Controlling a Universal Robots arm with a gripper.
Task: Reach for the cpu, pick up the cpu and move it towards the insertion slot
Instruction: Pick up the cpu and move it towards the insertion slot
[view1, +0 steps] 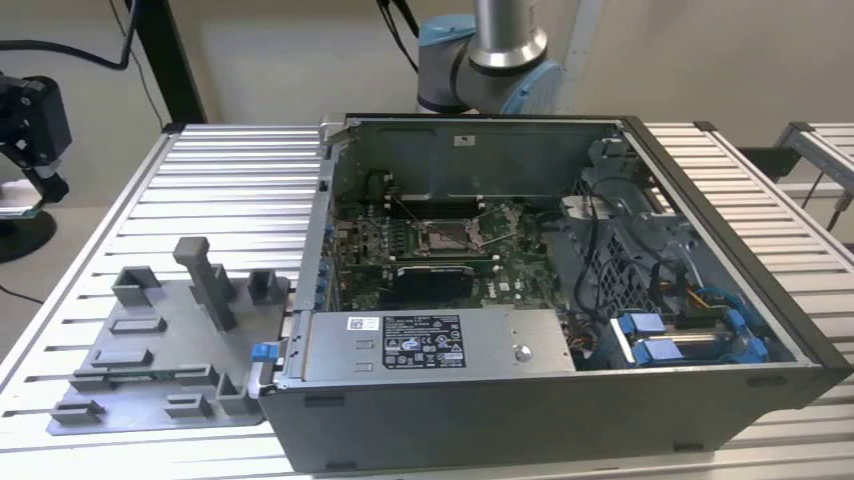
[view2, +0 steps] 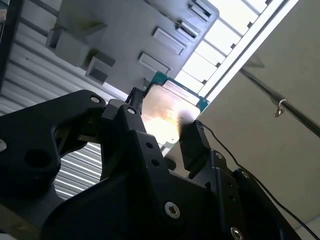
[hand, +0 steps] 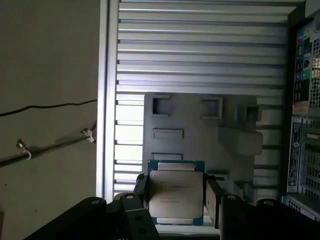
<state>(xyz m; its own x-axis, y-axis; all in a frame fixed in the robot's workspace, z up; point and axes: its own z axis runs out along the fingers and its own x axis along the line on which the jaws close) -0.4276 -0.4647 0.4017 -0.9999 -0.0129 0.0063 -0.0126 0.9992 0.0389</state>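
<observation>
Your gripper (hand: 175, 196) was closed to the cpu's width in both wrist views, two fingers pinching the cpu (hand: 176, 186) by opposite edges, leaving its silvery face bare. The cpu hung over the grey fixture (hand: 190, 120) on the slatted table (view1: 227, 170), seemingly lifted clear. The slot (view1: 447, 235) sat uncovered inside the open case (view1: 534, 400), well apart from the fixture.

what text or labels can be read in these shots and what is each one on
Nothing reads clearly; all print is too small or blurred.
Black-and-white label on the silver box: unreadable.
Small white sticker beside it: unreadable.
Faint marks on the cpu, held between the fingers: unreadable.
Coloured stickers on the computer case: unreadable.
</observation>
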